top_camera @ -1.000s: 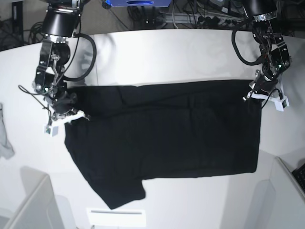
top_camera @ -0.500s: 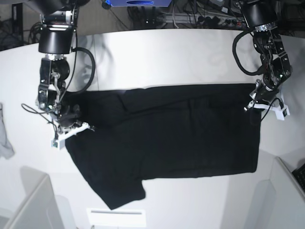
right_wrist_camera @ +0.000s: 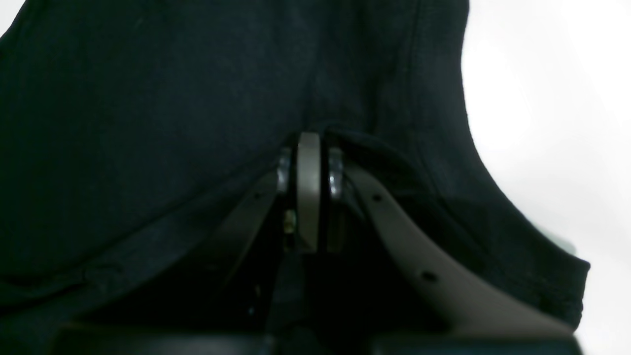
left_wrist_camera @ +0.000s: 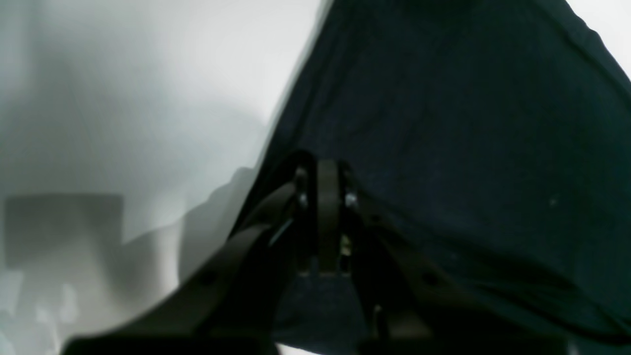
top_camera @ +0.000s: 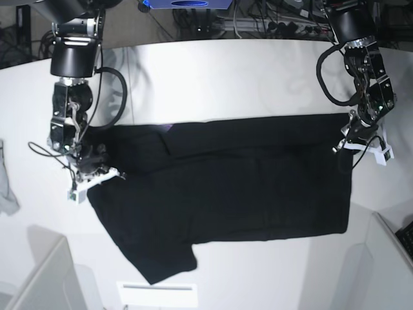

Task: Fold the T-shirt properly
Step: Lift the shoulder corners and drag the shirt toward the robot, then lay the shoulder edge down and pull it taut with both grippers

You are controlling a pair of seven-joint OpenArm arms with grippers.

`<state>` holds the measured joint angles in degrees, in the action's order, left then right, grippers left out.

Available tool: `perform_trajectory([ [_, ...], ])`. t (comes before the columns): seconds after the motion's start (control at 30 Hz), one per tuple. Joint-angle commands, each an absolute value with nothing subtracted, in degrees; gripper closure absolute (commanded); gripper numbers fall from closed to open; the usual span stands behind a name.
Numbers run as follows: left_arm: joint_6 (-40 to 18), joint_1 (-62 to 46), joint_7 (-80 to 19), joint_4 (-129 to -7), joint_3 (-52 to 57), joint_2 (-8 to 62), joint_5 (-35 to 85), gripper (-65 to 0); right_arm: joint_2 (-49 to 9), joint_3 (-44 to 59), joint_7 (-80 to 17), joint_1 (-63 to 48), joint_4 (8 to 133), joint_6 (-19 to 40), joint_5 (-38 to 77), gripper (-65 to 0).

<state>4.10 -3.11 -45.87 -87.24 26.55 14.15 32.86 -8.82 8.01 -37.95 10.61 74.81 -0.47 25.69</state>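
The black T-shirt (top_camera: pixel 226 181) lies spread on the white table (top_camera: pixel 213 71), plain side up, with one sleeve (top_camera: pixel 161 258) pointing to the front. My left gripper (top_camera: pixel 361 147) is shut on the T-shirt's far right corner; in the left wrist view its fingers (left_wrist_camera: pixel 323 197) pinch the black cloth (left_wrist_camera: pixel 443 123). My right gripper (top_camera: pixel 93 181) is shut on the T-shirt's left edge; in the right wrist view its fingers (right_wrist_camera: pixel 308 167) are closed with black cloth (right_wrist_camera: pixel 148 98) folded over them. The print is hidden.
A pale grey cloth scrap (top_camera: pixel 6 187) lies at the table's left edge. A white label (top_camera: pixel 158 294) lies at the front edge. Grey panels (top_camera: pixel 39 278) stand at the front corners. Cables and equipment (top_camera: pixel 271 19) run behind the table.
Both grippers have moved toward the front with the cloth. The T-shirt's far edge has shifted forward and its upper left part has drawn in.
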Motion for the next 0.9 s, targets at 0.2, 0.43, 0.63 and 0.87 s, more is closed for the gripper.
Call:
perform_trajectory([
  [0.2,3.6,-1.7,-44.7,-88.3,27.2,15.0,33.1,0.0,-9.5,8.3,-36.8,11.7,75.9,-0.3,26.2,0.0],
  [0.43,3.6,-1.9,-44.7,-90.5,28.4,15.1,33.4,-47.7,-9.5,10.6,-36.4,10.7,77.4,-0.8,26.2,-28.1],
  [0.63,3.4,-7.3,-45.1,-100.7,38.6,10.9,33.5,-64.8,-6.2,18.6,-36.4,3.3,91.5,-11.8,26.2,-26.9],
  [0.87,-8.3,-15.3,-44.8,-100.5,43.2,4.1,33.5,-64.7,1.5,22.9,-36.4,-6.9,103.5,-13.8,26.6,-40.5],
])
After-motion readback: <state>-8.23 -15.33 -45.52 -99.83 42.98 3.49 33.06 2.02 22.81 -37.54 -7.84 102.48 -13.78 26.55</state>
